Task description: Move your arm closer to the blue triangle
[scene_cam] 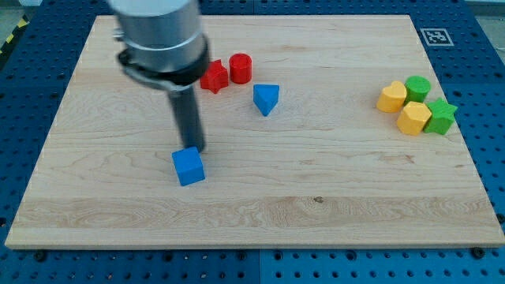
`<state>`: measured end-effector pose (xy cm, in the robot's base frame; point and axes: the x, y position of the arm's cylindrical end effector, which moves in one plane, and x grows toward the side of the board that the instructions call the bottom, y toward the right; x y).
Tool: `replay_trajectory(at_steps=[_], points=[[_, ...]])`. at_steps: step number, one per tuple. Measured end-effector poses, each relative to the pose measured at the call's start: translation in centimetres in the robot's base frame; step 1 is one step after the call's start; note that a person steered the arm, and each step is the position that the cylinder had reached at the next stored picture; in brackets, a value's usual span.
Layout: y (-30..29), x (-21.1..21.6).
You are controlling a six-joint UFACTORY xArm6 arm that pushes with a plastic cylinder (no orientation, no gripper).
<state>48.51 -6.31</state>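
- Claw there is none on this arm: it ends in a straight dark rod, so no wide or narrow state can be told, and it holds nothing.
- At the rod's lower end, my tip (196,148) sits just above the blue cube (188,166), at its upper right corner; whether they touch I cannot tell.
- The blue triangle (266,99) lies toward the view's upper middle, well apart from my tip, up and to the view's right of it.
- A red star-like block (214,76) and a red cylinder (241,69) stand side by side just to the view's left of the blue triangle and slightly higher, partly beside the arm's grey body (156,31).
- Far at the view's right is a tight cluster: a yellow block (391,98), a green cylinder (417,87), a second yellow block (413,118) and a green star (442,116).
- All blocks rest on the pale wooden table (316,205), which has a small black-and-white marker (432,35) at its upper right corner.
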Motion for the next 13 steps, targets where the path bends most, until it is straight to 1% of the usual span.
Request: replay_trajectory(at_steps=[2, 3, 4, 6, 7, 9, 10, 11, 12, 13], points=[[13.4, -0.4], [18.8, -0.8], [20.1, -2.8], [20.1, -3.3], [20.1, -4.9], [20.1, -5.4], [20.1, -6.2], [20.1, -8.2], [18.4, -8.6], [16.7, -8.0]])
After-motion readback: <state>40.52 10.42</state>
